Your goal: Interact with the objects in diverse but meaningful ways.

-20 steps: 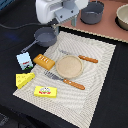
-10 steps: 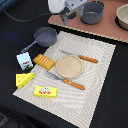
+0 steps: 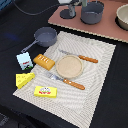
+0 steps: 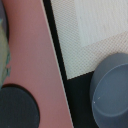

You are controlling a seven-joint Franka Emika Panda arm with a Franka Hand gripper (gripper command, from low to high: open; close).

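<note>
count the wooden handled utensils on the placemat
2. One utensil lies beyond the round wooden plate, its handle toward the exterior view's right; the other utensil lies on the plate's near side. None looks hidden.

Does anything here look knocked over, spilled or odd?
Nothing stands out. The plate sits between its knife and fork on the placemat; the milk carton stands upright, and nothing looks spilled.

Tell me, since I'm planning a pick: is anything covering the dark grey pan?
Nothing visible lies on or over the pan; its bowl is bare. The milk carton stands by its handle's end. The gripper is partly out of view.
</note>
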